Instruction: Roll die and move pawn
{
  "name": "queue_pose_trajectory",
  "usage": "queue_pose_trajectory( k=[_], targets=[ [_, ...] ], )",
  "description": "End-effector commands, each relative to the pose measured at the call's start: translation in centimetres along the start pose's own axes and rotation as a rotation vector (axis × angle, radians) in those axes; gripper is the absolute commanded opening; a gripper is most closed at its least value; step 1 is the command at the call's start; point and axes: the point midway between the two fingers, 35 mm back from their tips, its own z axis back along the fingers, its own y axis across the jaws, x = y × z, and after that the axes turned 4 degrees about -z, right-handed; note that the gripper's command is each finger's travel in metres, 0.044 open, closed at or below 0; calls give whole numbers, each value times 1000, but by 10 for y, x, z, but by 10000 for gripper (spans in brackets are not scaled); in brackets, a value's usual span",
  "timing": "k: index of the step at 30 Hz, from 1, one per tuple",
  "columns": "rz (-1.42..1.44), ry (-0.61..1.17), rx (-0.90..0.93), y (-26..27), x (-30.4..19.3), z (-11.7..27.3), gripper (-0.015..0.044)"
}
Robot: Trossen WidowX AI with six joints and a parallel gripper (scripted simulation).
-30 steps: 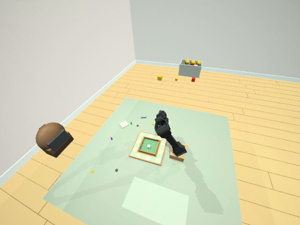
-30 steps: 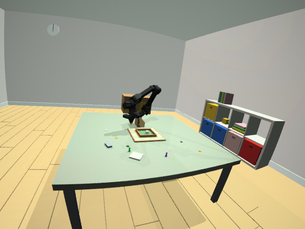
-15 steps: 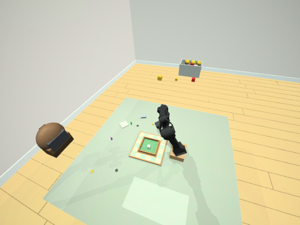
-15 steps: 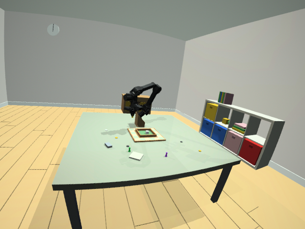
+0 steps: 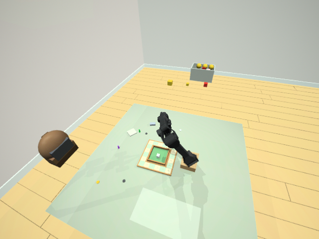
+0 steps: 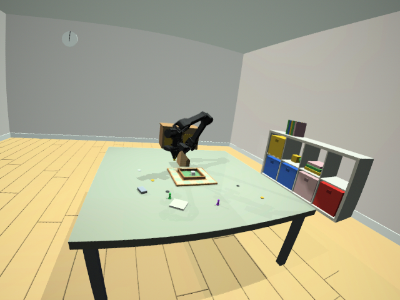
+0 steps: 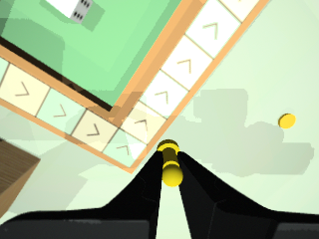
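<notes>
My gripper (image 6: 174,157) (image 7: 168,157) is shut on the yellow pawn (image 6: 174,159) (image 7: 171,166). It holds the pawn above the table, just outside a corner of the board in the wrist view. The board (image 5: 157,167) (image 6: 180,181) (image 7: 164,95) has light squares with arrows around the dice tray (image 5: 157,163) (image 7: 159,62). The white die (image 5: 158,155) (image 6: 193,172) (image 7: 81,11) lies inside the tray. In the wrist view one side face shows dark pips, but its top is cut off and I cannot read it. The fingertips are hidden in the top view.
A wooden block (image 5: 188,167) (image 6: 183,159) (image 7: 15,174) stands beside the board. A yellow disc (image 6: 152,180) (image 7: 287,120) lies off the board's edge. A green pawn (image 5: 139,130) (image 6: 169,195), a purple pawn (image 5: 118,147) (image 6: 217,202) and a white tile (image 5: 131,132) (image 6: 178,204) are farther off.
</notes>
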Motion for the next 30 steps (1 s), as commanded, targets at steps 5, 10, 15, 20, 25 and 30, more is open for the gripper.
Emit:
queue_pose_trajectory(
  k=[5,10,15,20,25,30],
  targets=[
    [0,-10,13,-18,43,-32,0],
    [3,-14,22,-22,61,-47,0],
    [3,-14,22,-22,61,-50,0],
    [4,-15,22,-22,62,-72,0],
    [4,-16,23,-21,62,-82,0],
    [4,-16,23,-21,62,-83,0]
  ],
)
